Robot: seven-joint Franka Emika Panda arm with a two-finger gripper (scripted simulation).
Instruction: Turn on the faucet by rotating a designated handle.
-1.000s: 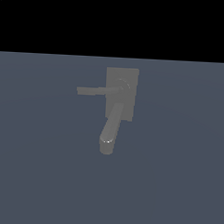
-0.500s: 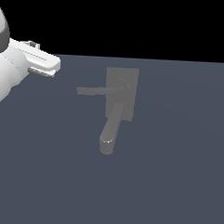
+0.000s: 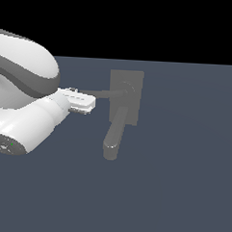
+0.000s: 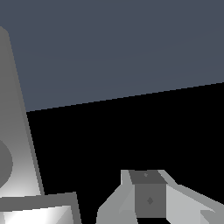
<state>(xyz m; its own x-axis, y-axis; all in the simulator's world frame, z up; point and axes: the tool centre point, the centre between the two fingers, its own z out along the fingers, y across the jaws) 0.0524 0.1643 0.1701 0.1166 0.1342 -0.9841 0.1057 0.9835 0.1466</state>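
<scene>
The faucet [image 3: 126, 97] is a matte grey block with a thick spout [image 3: 114, 137] curving down toward the viewer. Its handle [image 3: 105, 93], a thin straight bar, runs from the block's round hub toward the exterior view's left. My gripper [image 3: 84, 102] sits at the handle's free end, just below its tip, and I cannot tell whether it touches the bar. The fingers look close together there, so the gap is unclear. In the wrist view a grey finger [image 4: 148, 197] shows beside a pale grey bar [image 4: 15, 113]. Nothing is held.
My white arm [image 3: 26, 108] fills the exterior view's left side. The faucet stands on a plain blue-grey surface [image 3: 182, 179] that ends in a black background behind.
The arm has come in from the exterior view's upper left. It has moved down and rightward until the gripper reached the handle's tip. The faucet has not moved.
</scene>
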